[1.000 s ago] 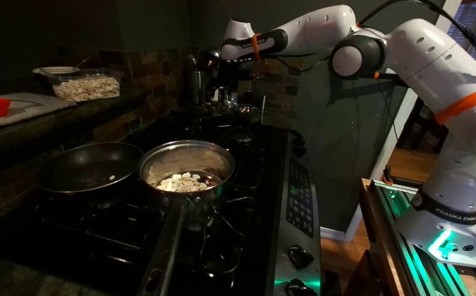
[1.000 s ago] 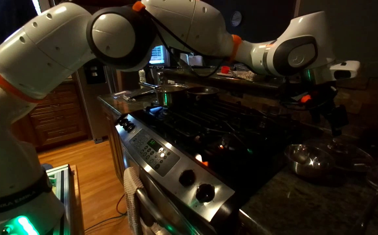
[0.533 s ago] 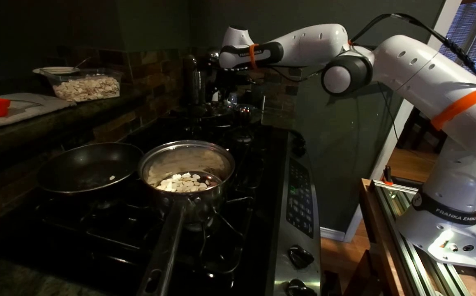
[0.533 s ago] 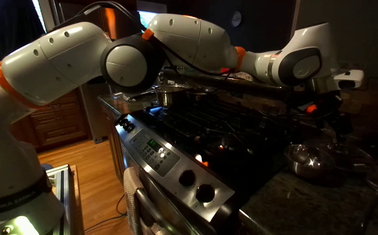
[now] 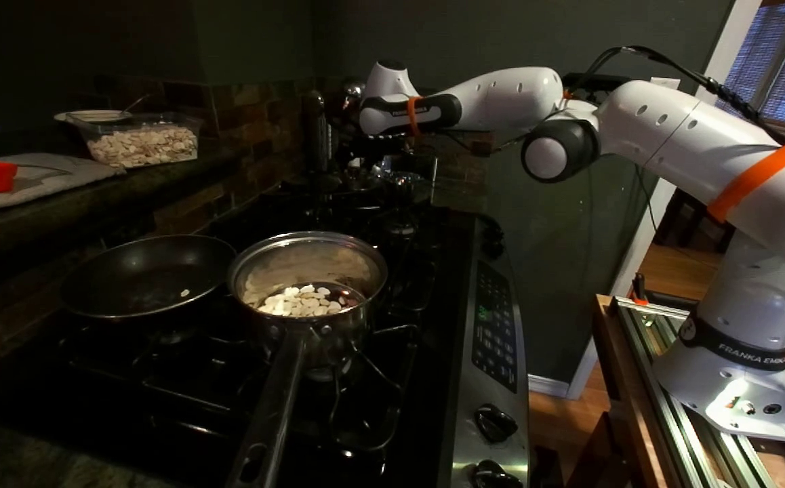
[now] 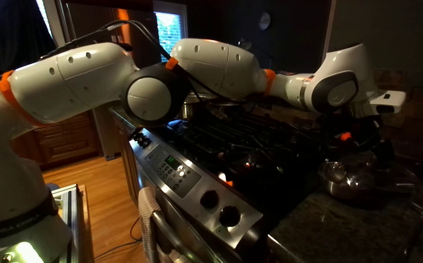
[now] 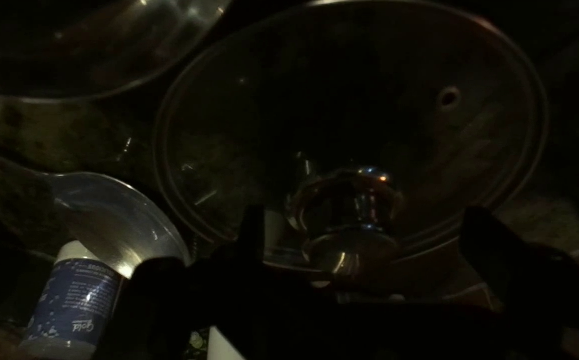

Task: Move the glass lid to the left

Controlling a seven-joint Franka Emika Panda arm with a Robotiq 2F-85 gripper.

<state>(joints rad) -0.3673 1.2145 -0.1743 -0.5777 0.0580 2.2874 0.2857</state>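
The glass lid (image 7: 339,115), round and metal-rimmed, lies under your gripper (image 7: 364,217) in the wrist view, beside a steel bowl (image 7: 174,35); your fingers (image 7: 253,232) stand apart either side of its polished knob (image 7: 352,210). In an exterior view your smooth white arm (image 5: 514,102) reaches over the stove (image 5: 494,325); in an exterior view your wrist (image 6: 346,69) points down

White arm (image 5: 670,129), orange bands (image 6: 270,82)
Rounded shells (image 6: 211,67) show small recesses (image 6: 88,55); a black ring (image 6: 178,96) frames a round cap (image 6: 149,98); cables (image 5: 737,102) and pincer (image 7: 362,214) are black; the dark base collar (image 5: 738,350) reads FRANKA EMIKA.
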